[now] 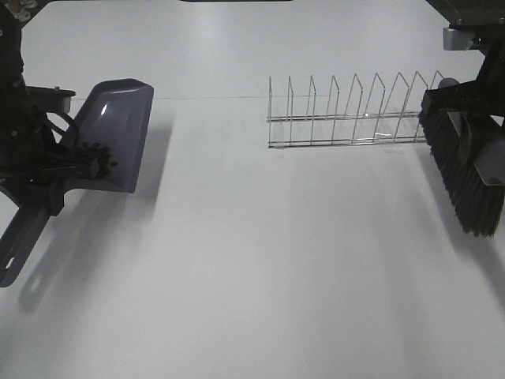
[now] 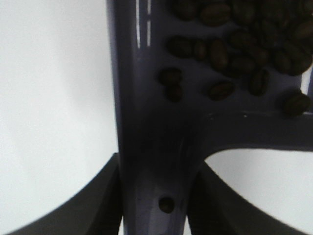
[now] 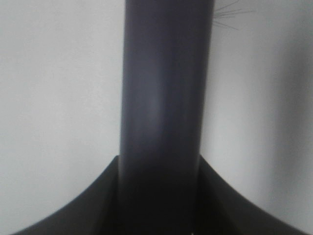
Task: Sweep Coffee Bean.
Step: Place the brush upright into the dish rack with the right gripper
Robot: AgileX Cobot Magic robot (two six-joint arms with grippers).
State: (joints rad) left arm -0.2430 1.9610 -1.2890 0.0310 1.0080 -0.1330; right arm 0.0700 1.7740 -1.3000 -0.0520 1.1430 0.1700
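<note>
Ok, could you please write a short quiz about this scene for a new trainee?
1. True or false: the left claw holds a dustpan with beans in it.
2. Which claw holds the brush? A) left claw B) right claw C) neither
3. Fill the gap: the rack stands nearer to the ____ than to the other tool.

Key: 1 true; 2 B; 3 brush.
</note>
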